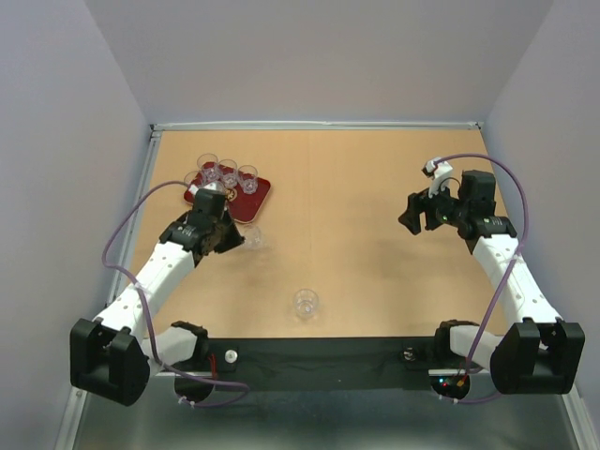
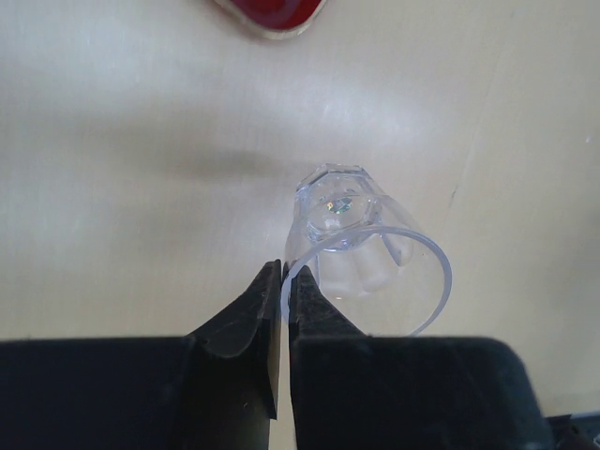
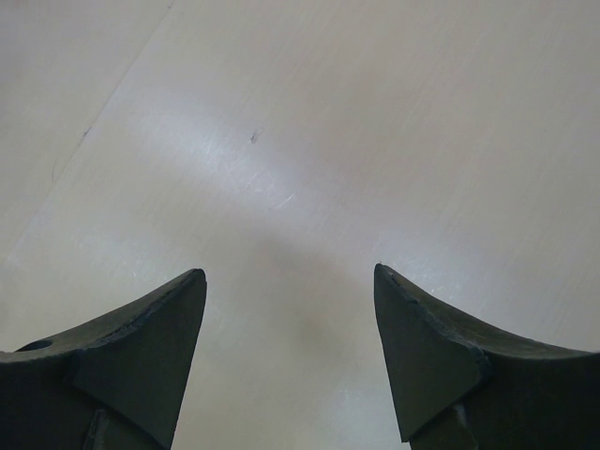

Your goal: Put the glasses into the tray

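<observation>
The dark red tray [image 1: 258, 201] lies at the far left of the table and holds several clear glasses [image 1: 228, 172]. My left gripper [image 1: 240, 240] is just in front of the tray's near corner. It is shut on the rim of one clear glass [image 1: 252, 236]. In the left wrist view the jaws [image 2: 285, 274] pinch the rim of this glass [image 2: 352, 248], which hangs above the table with its thick base pointing away. One more glass [image 1: 305, 302] stands alone on the table near the front middle. My right gripper [image 1: 409, 217] is open and empty at the right.
A corner of the tray [image 2: 272, 13] shows at the top of the left wrist view. The right wrist view shows only bare tabletop between the open fingers [image 3: 169, 319]. Grey walls enclose the table on three sides.
</observation>
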`<action>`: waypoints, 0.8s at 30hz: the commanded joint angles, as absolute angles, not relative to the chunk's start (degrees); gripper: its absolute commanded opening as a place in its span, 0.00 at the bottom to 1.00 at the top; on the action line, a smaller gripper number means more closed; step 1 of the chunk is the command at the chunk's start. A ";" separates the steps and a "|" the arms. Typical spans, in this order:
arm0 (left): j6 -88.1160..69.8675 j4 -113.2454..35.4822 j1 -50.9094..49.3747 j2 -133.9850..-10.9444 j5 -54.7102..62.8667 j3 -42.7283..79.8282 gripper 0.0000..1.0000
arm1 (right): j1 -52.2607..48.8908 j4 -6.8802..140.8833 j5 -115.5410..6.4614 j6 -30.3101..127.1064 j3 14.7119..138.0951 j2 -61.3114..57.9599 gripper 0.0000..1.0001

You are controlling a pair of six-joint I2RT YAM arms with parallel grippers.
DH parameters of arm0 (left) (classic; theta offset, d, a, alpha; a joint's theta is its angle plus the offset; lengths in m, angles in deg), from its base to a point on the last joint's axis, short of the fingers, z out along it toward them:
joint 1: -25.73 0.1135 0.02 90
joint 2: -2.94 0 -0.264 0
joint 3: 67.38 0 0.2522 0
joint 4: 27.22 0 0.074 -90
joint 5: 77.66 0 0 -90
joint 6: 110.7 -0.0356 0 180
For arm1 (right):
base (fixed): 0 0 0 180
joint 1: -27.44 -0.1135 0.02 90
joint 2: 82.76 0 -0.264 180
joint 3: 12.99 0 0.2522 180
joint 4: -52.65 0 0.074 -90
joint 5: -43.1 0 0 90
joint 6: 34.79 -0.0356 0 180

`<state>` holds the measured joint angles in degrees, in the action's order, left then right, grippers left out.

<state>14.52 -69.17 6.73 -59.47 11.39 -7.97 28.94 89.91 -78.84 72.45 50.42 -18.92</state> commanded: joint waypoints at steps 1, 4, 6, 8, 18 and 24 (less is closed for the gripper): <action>6.20 -64.81 6.92 -62.35 15.85 -1.77 0.00 | 29.38 87.68 -78.63 73.32 49.81 -20.35 0.77; 3.12 -61.65 8.32 -65.34 17.70 1.92 0.00 | 29.38 87.67 -78.71 73.32 49.73 -20.44 0.77; 1.72 -59.45 9.73 -69.47 16.83 4.46 0.00 | 29.38 87.68 -78.80 73.32 49.64 -20.44 0.77; -0.57 -58.65 10.35 -74.04 16.11 7.88 0.00 | 29.46 87.68 -78.98 73.41 49.72 -20.53 0.77; -6.99 -60.85 12.02 -88.27 21.21 18.80 0.00 | 29.55 87.68 -78.45 73.58 49.64 -20.62 0.77; -8.84 -61.55 12.37 -92.06 24.64 19.07 0.00 | 29.55 87.68 -78.54 73.67 49.55 -20.53 0.77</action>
